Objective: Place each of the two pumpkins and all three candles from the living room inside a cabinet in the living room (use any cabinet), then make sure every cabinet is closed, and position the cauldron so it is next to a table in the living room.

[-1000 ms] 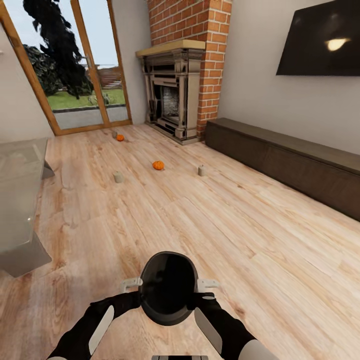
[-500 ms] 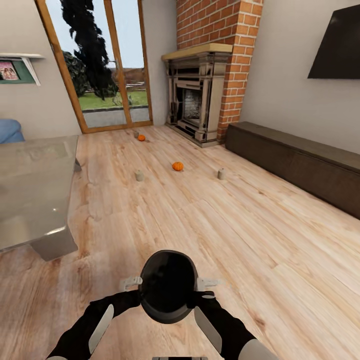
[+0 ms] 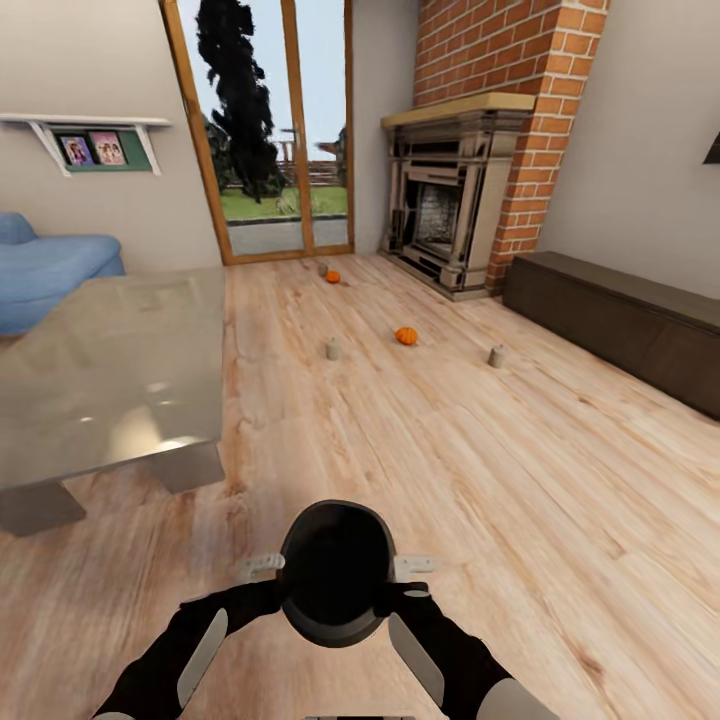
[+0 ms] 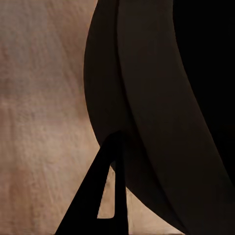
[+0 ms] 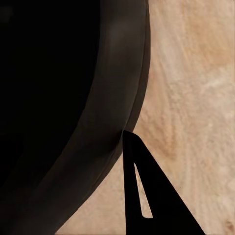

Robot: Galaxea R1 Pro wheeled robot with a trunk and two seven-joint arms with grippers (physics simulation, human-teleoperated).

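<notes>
You hold the cauldron (image 3: 336,572) between both jaws: your left gripper (image 3: 262,567) clamps its one rim, your right gripper (image 3: 412,568) the opposite rim. Beyond them on the floor (image 3: 520,480) lie a candle (image 3: 332,349), a pumpkin (image 3: 406,336) and another candle (image 3: 496,356), all well apart from your jaws. Farther off sits the second pumpkin (image 3: 333,277).

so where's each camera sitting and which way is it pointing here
Head view: high on the robot, facing forward and down over the wood floor toward the fireplace; both dark forearms show, holding the cauldron between the left end effector and right end effector.
Left wrist view: on the left arm, looking along a finger at the cauldron's wall.
Right wrist view: on the right arm, looking along a finger at the cauldron's opposite side.
Shared: all three show the cauldron and floor.
</notes>
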